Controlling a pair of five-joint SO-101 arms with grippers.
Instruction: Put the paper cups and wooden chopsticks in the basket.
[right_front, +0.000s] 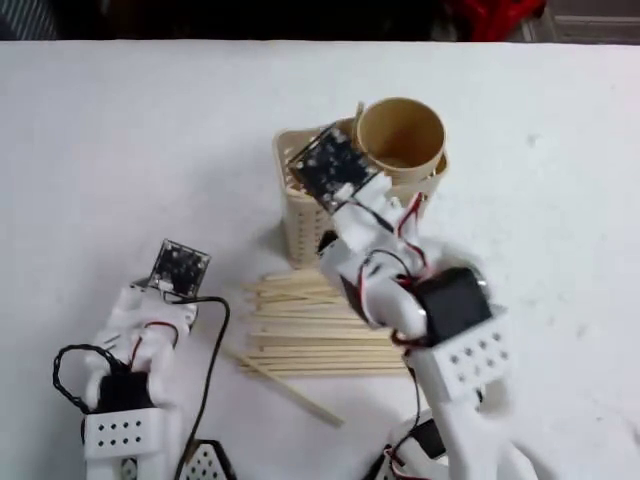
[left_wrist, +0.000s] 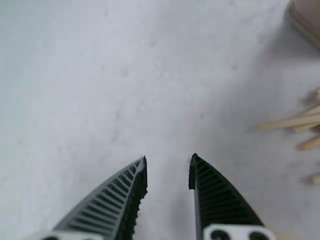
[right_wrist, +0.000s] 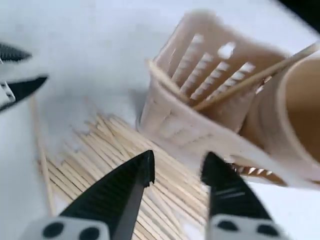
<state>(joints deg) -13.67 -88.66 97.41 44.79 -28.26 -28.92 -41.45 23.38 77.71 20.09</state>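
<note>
Nearest, the left gripper (left_wrist: 167, 172) hovers low over bare worktop (left_wrist: 125, 75), fingers apart and holding nothing. The tips of the wooden chopsticks (left_wrist: 300, 122) lie well off to one side of it. Farther on, the right gripper (right_wrist: 176, 172), fingers likewise apart and empty, hangs close by the basket (right_wrist: 200, 95), above the heap's edge. Its wrist view shows two chopsticks leaning inside the basket. A paper cup (right_front: 400, 135) stands in the basket's end away from the left arm.

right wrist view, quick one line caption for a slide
Open right gripper above the loose wooden chopsticks, next to the basket holding a paper cup.
</note>
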